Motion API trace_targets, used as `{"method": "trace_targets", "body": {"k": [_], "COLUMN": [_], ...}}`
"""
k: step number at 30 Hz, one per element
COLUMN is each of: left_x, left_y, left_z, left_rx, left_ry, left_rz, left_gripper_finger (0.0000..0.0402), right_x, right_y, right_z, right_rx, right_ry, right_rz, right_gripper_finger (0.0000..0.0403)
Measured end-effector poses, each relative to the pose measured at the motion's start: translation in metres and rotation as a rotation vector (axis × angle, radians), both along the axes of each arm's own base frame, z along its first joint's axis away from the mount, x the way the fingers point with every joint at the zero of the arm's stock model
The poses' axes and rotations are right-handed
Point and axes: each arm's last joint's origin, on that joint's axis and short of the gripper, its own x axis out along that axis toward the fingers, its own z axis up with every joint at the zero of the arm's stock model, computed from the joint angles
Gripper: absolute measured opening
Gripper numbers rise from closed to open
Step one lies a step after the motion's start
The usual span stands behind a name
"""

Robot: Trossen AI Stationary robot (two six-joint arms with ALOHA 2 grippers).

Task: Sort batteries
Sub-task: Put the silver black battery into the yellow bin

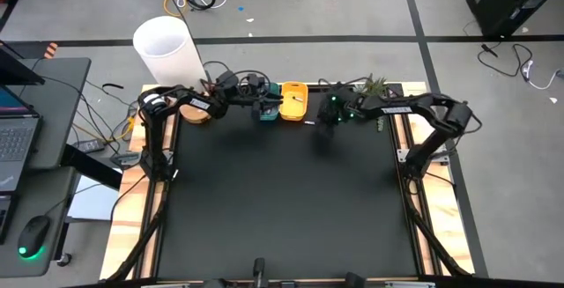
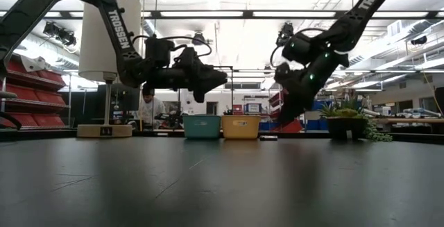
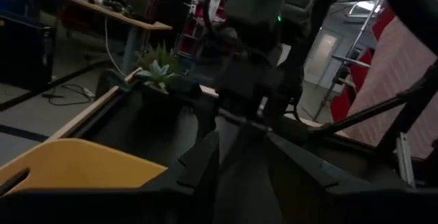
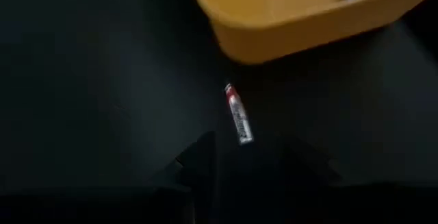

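Battery [image 4: 238, 114] lies beside yellow bin [image 4: 301, 18] — markings blurred.

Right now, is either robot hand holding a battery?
No. The right gripper is open above a whitish battery lying on the table beside the yellow bin. The left gripper is open and empty.

table top [image 1: 282, 200]: matt black, smooth | table frame [image 1: 132, 209]: bare light wood | yellow bin [image 4: 308, 11]: smooth plastic, slight sheen | teal bin [image 2: 202, 126]: plastic | battery [image 4: 238, 114]: glossy whitish wrap, red end | arms: dark matt
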Motion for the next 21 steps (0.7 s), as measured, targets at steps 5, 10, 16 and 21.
{"method": "trace_targets", "body": {"k": [5,10,16,21], "left_x": [0.0,-0.001,-0.001,0.0], "left_y": [-0.001,0.0,0.0,-0.001], "left_z": [0.0,0.0,0.0,0.0], "left_rx": [0.009,0.012,0.026,0.027], "left_ry": [-0.001,-0.001,-0.003,-0.002], "left_rz": [0.001,0.003,0.003,-0.012], "left_gripper_finger": [0.0133,0.0133,0.0133,0.0133], "right_x": [0.009,0.017,0.031,0.04], "right_y": [0.001,-0.006,-0.015,-0.019], "right_z": [-0.017,-0.019,-0.026,-0.031], "right_rx": [-0.042,-0.089,-0.052,-0.02], "right_ry": [0.033,0.072,0.163,0.253], "right_rz": [0.052,0.052,0.096,0.11], "right_gripper_finger": [0.0138,0.0137,0.0133,0.0114]}}
